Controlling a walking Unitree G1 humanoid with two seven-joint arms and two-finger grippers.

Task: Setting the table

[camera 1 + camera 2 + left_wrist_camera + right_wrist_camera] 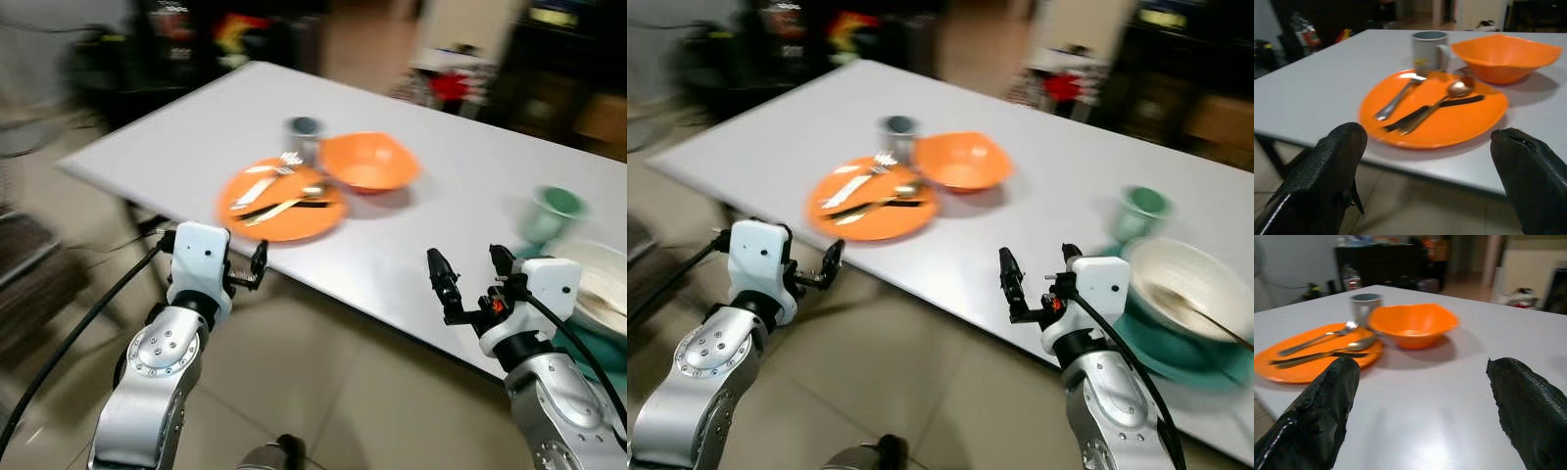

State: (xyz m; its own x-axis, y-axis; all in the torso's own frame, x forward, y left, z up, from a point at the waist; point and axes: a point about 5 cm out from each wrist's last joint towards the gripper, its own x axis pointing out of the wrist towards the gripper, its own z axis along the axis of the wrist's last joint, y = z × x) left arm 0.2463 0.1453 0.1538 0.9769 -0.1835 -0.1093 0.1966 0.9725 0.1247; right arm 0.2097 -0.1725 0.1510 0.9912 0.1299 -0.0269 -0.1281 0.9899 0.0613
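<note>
Left wrist view: my left gripper (1427, 186) has its two black fingers spread wide, holding nothing, raised off the near edge of the white table (1312, 93).
Left gripper in the head view: it (257, 266) hangs just short of the table edge, in front of the orange plate (294, 220).
Right gripper: it (470, 279) is also spread wide and empty, hovering at the near table edge, well to the right of the plate.
Orange plate: it (1459, 122) lies flat near the table edge and carries the cutlery.
Cutlery on the plate: a silver fork (1396, 100), a spoon (1457, 89) and a dark-handled knife (1459, 102) lie on it, the spoon and knife crossing.
Grey mug: it (1429, 50) stands upright just behind the plate.
Orange bowl: it (367, 162) sits just right of the mug, beside the plate's far rim.
Green cup: it (1140, 211) stands well to the right.
White bowl: it (1185, 284) rests on a teal plate (1176, 354) near my right arm, with a utensil handle (1205, 318) leaning in it.
Focus: the head views are blurred.
</note>
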